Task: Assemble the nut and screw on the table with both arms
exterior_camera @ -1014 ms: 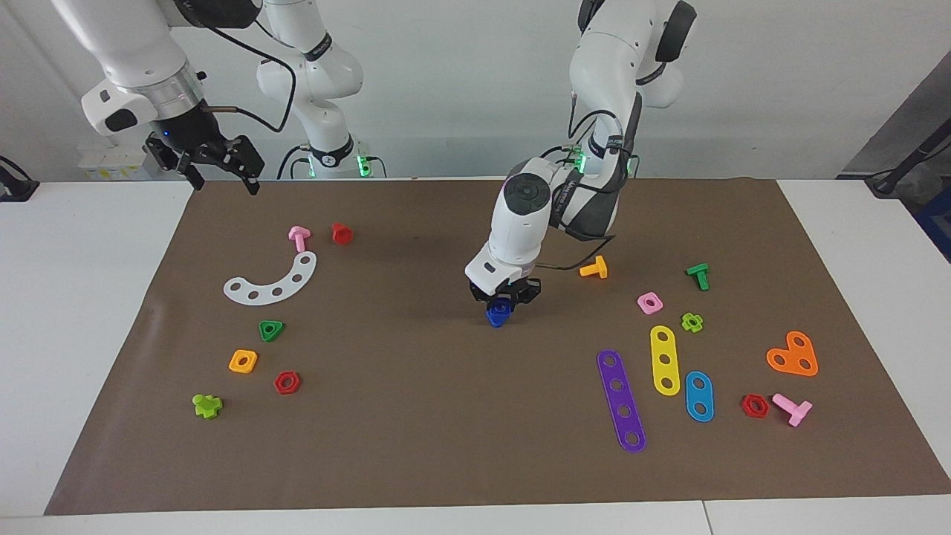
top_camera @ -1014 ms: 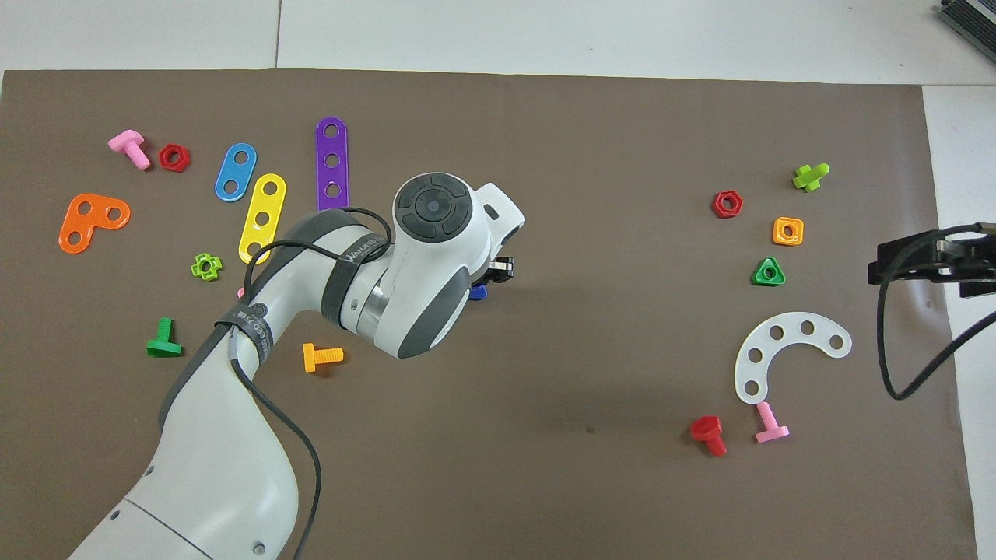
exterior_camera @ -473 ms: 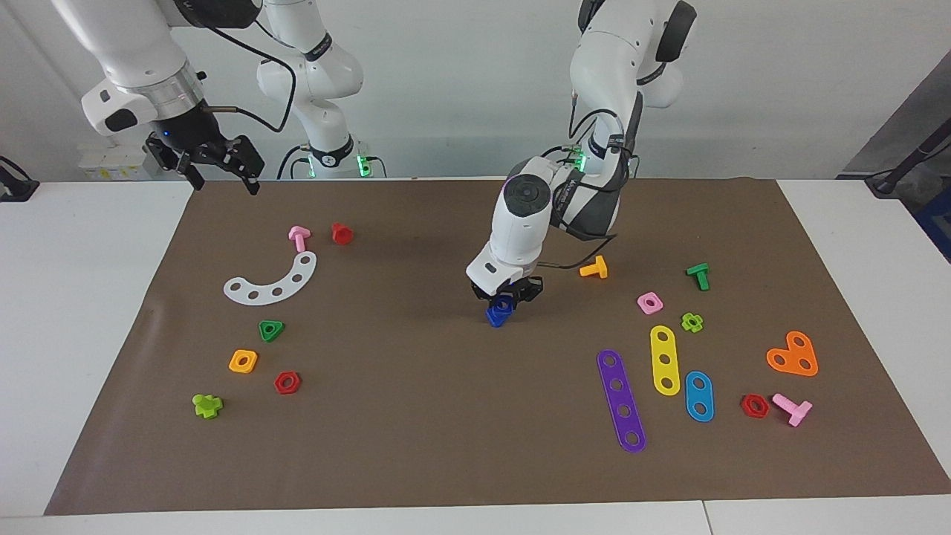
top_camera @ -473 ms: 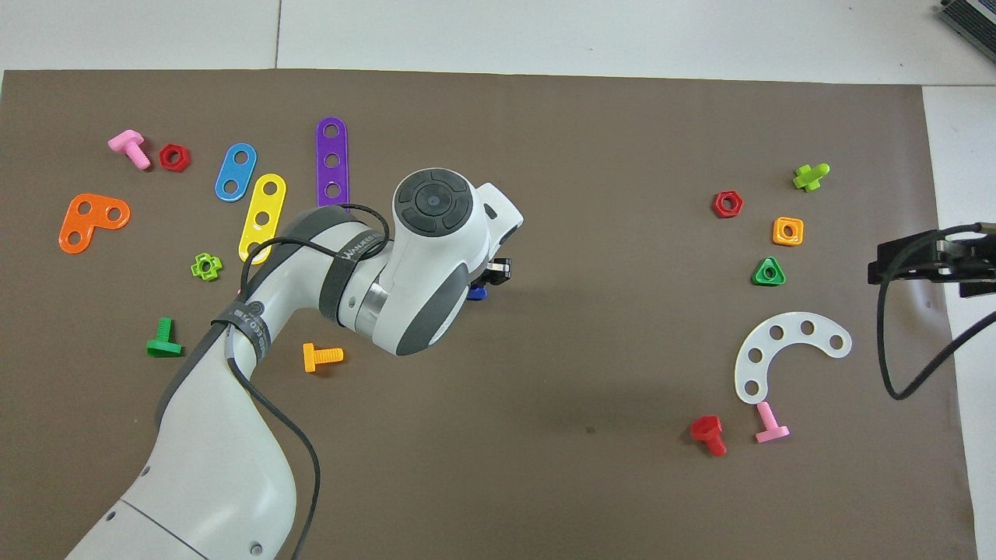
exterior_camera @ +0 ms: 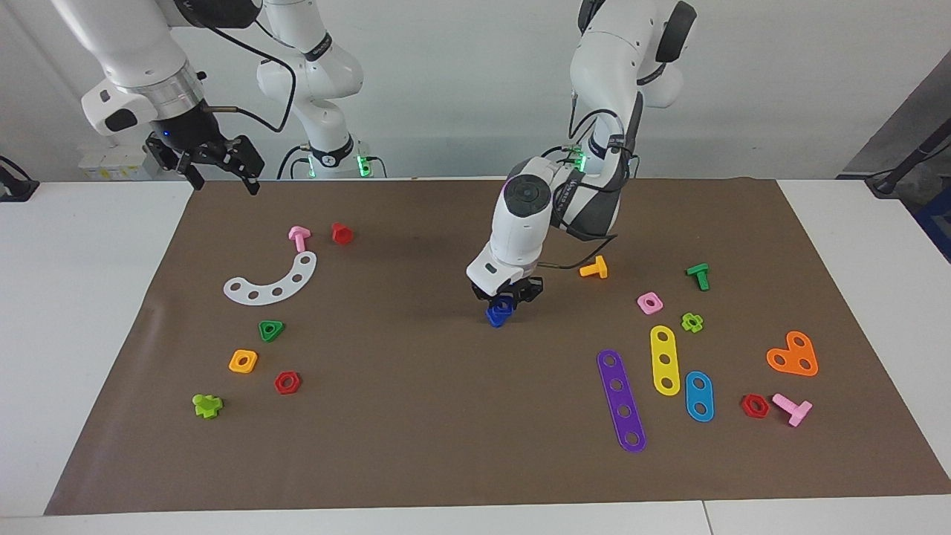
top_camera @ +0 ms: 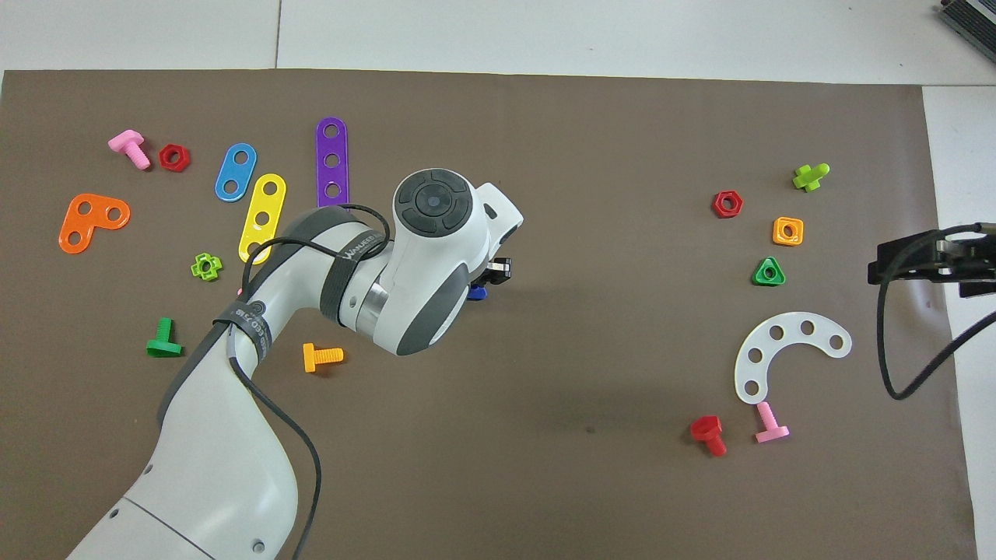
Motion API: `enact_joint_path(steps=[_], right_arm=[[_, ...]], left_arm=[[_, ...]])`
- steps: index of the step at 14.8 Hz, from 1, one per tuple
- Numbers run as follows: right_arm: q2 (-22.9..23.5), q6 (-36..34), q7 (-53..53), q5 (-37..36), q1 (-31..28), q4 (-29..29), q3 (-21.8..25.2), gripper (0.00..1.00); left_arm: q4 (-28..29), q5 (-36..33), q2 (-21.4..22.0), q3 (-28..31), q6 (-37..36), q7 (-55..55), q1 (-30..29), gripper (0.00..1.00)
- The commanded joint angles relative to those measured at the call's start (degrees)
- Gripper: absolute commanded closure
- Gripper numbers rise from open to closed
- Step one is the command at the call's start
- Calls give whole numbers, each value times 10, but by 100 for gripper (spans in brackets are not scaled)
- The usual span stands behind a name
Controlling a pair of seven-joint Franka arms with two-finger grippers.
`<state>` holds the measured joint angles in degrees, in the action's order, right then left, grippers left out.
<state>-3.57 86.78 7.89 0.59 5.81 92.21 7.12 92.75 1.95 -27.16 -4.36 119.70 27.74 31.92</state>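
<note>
My left gripper (exterior_camera: 506, 297) is low over the middle of the brown sheet (exterior_camera: 416, 431) on the white table (exterior_camera: 74, 312). It is shut on the dark blue nut (exterior_camera: 505, 303), which is tilted on top of the dark blue screw (exterior_camera: 495, 318). The screw stands on the sheet with its triangular head down. In the overhead view the left wrist hides both, and only a blue corner (top_camera: 478, 292) shows. My right gripper (exterior_camera: 223, 180) is open and empty. It waits in the air over the middle of the sheet's edge at the right arm's end, and it also shows in the overhead view (top_camera: 883, 268).
Toward the right arm's end lie a white curved strip (exterior_camera: 273, 281), a pink bolt (exterior_camera: 299, 237), a red bolt (exterior_camera: 341, 232), a green triangular nut (exterior_camera: 271, 330) and an orange-yellow nut (exterior_camera: 243, 361). Toward the left arm's end lie an orange bolt (exterior_camera: 594, 267), a pink nut (exterior_camera: 649, 302) and coloured strips (exterior_camera: 622, 400).
My left wrist has shifted very slightly. The right arm has not moved.
</note>
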Motion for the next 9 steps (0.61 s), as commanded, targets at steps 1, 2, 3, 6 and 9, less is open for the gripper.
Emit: enact_joint_path(steps=[1, 2, 3, 6, 9], right_arm=[[-11, 11, -11, 5, -2, 12, 0, 0], [-11, 12, -11, 5, -2, 12, 0, 0], [-11, 11, -11, 5, -2, 12, 0, 0], [-11, 11, -11, 5, -2, 12, 0, 0], [-11, 12, -11, 5, -2, 12, 0, 0]], left_arm=[[13, 11, 0, 7, 19, 3, 7, 91], [13, 11, 0, 7, 23, 3, 7, 91], [16, 11, 0, 7, 26, 4, 7, 91], [14, 10, 0, 7, 20, 3, 6, 91], [-16, 24, -1, 7, -13, 3, 1, 91]])
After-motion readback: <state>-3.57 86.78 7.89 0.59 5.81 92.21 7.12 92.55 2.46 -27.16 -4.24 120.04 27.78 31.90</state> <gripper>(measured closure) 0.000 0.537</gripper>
